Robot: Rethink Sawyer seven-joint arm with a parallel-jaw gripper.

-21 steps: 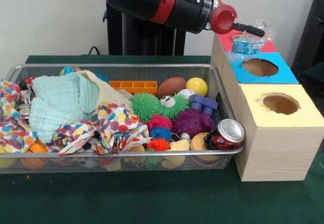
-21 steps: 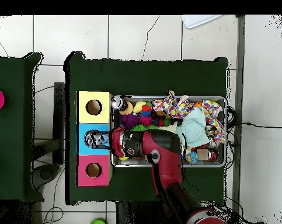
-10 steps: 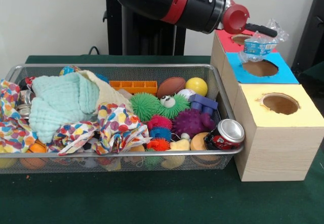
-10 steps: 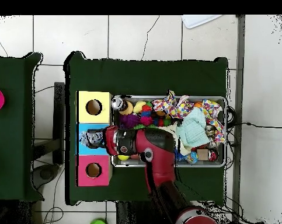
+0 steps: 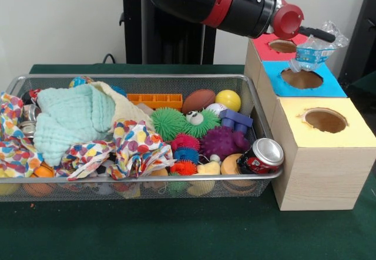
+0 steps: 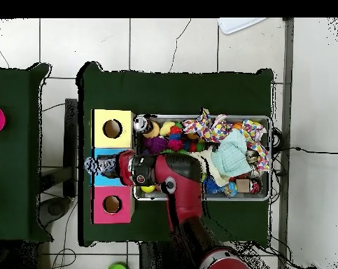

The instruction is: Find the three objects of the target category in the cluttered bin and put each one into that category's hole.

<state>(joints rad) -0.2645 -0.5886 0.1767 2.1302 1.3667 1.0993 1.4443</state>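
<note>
A green-covered tabletop (image 5: 176,236) is seen nearest the front camera. On it stands a silver wire-mesh bin (image 5: 141,186), crowded with items. At the bin's near right corner a red and silver drink can (image 5: 261,156) lies on its side, beside a purple spiky rubber ball (image 5: 222,141). A multicoloured patterned cloth (image 5: 138,145) and a mint-green folded towel (image 5: 70,119) are heaped over the left part. Further back lie a green spiky ball (image 5: 167,122), an orange plastic block (image 5: 155,100), a brown toy football (image 5: 198,100) and a yellow ball (image 5: 228,100).

Just beside the bin's right end, a row of wooden boxes is recorded: the yellow-topped box (image 5: 346,132) nearest, then the blue-topped box (image 5: 329,84), then the red-topped box (image 5: 264,44), each with a round hole.

The gripper (image 5: 320,36) has a crushed clear plastic bottle with a blue label (image 5: 314,50), held above the far right side of the blue-topped box, past its hole.
</note>
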